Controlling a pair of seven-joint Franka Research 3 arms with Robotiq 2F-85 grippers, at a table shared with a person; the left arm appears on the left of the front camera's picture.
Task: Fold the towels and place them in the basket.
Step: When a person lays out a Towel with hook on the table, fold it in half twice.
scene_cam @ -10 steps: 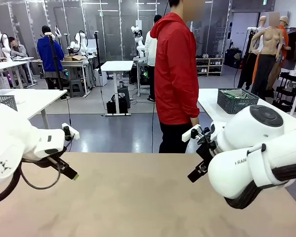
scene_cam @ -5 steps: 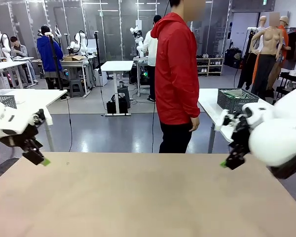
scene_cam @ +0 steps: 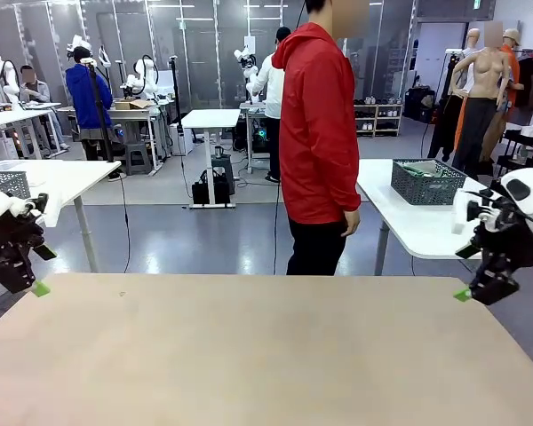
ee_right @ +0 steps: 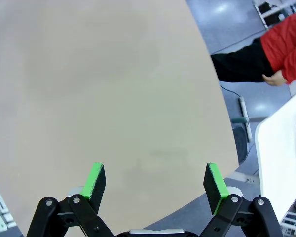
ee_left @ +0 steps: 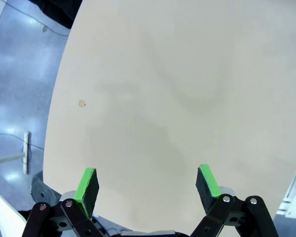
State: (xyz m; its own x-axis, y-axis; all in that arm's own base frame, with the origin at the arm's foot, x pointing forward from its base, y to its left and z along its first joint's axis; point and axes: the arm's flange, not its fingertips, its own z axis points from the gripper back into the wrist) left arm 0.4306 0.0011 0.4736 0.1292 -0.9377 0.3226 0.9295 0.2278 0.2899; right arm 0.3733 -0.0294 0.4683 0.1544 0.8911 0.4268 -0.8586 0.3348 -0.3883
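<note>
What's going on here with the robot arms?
Nothing is being handled right now. The left gripper and the right gripper are both open and hold nothing, each hanging near its own side edge of the tan table. A person in a red jacket stands at the far side, turned sideways with an arm hanging down. The folding job has not started yet.

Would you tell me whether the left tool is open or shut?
Open: the left tool has its green pads wide apart, with the table visible between them.
</note>
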